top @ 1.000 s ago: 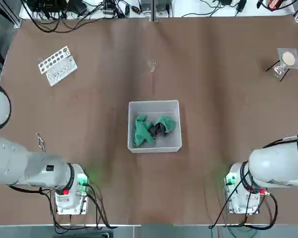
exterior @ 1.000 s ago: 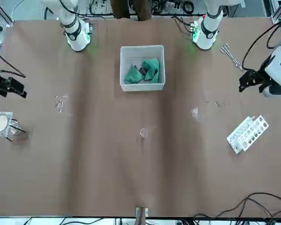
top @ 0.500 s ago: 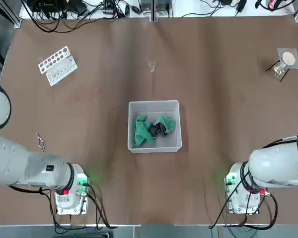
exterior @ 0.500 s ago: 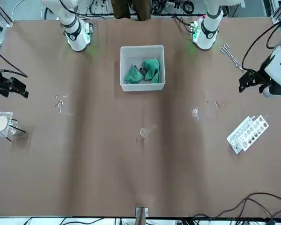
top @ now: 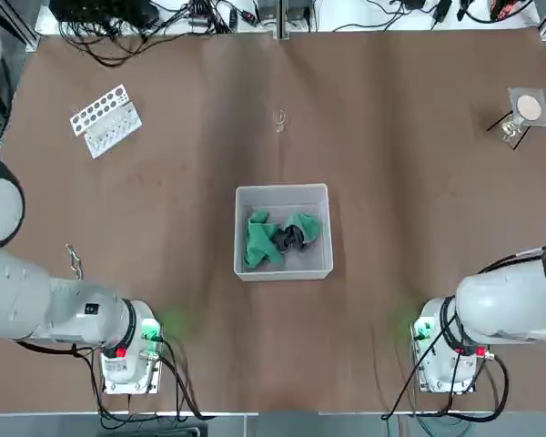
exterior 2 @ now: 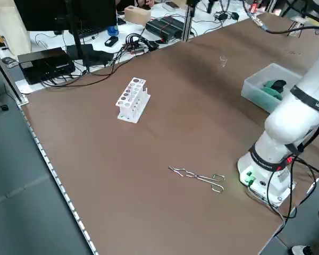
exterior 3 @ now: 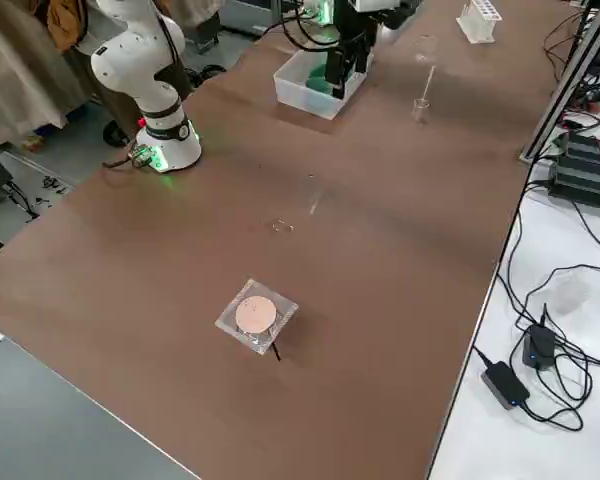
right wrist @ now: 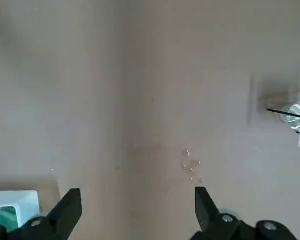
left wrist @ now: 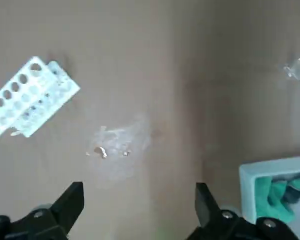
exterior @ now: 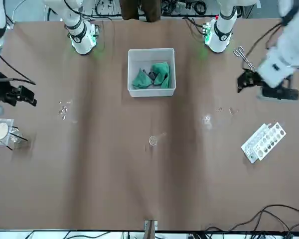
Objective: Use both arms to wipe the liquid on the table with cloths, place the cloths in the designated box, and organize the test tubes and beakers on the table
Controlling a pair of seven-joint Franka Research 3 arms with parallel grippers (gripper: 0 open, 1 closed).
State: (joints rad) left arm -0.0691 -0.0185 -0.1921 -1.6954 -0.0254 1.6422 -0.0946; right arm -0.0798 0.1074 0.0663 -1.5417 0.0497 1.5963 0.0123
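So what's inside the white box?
Inside the box, I can see a green cloth and a dark cloth, bunched together. They hide the part of the bottom under them, so I can't tell what's there.

The left arm [top: 64,305] has smooth, rounded white segments with a matte sheen. A black band rings its lower joint, and a small dark square marks the white casing. Its base glows green, with a red light beside it and black cables looping off.

The right arm [top: 510,305] matches it: white shell, dark ribbed ring, green glow, red light, and black cables.

Each tool is black and angular; the left tool [left wrist: 140,200] and the right tool [right wrist: 139,202] both show round silvery screws behind blocky, tapering fingers.
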